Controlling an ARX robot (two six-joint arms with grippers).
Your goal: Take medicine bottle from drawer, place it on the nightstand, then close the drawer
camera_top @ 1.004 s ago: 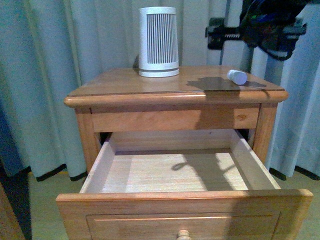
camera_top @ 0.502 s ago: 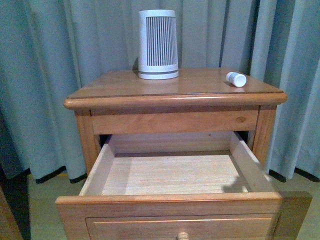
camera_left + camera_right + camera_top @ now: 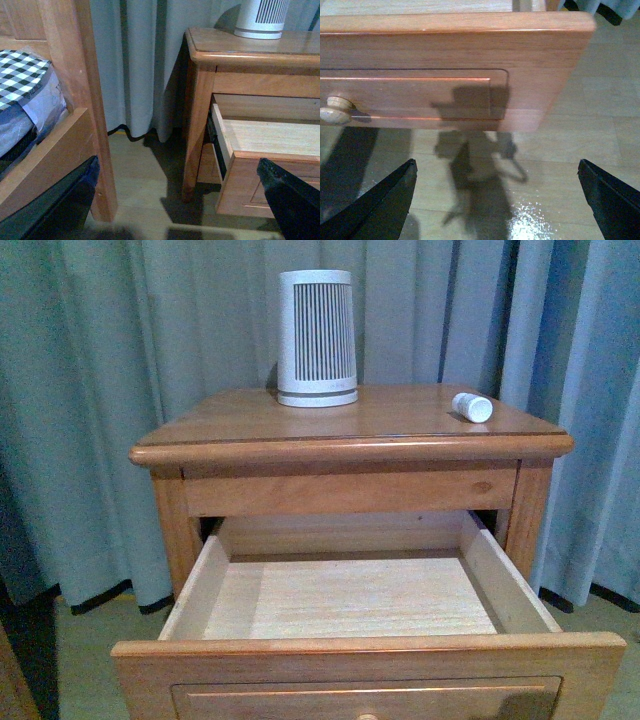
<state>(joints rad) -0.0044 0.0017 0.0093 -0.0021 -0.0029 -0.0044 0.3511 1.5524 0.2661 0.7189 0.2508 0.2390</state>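
While both sets of jaws stand wide apart and hold nothing, the right gripper (image 3: pixel 497 200) hangs low in front of the drawer (image 3: pixel 445 75), its dark fingertips (image 3: pixel 385 200) splayed to either side of the view with bare floor (image 3: pixel 560 150) between them. Just ahead of it stands the drawer front, with the recessed panel and the round wooden knob (image 3: pixel 335 109) off to one side of the gap between the fingers. The left gripper (image 3: pixel 180 200), equally unclenched, sits well off to the left side of the nightstand (image 3: pixel 200 100), near a wooden bed frame (image 3: pixel 75 100) with checked bedding (image 3: pixel 22 70), and faces the cabinet's side rather than the drawer front.

From the front view neither arm shows. The medicine bottle (image 3: pixel 472 407) lies on its side on the nightstand (image 3: pixel 340 445) top, near the right front corner, its cap end turned toward the camera and slightly right, well apart from the white ribbed appliance (image 3: pixel 317 338) at the back. The drawer (image 3: pixel 350 595) is pulled fully out and its pale floor shows nothing inside.

So the placing looks done, and what remains is the push. That turns on one relation: the drawer front lies straight ahead of the right gripper and close, while the left arm is farther away and off to the side. The right arm seems the better placed to press the front panel inward, squarely along the drawer's run, so it does not skew.
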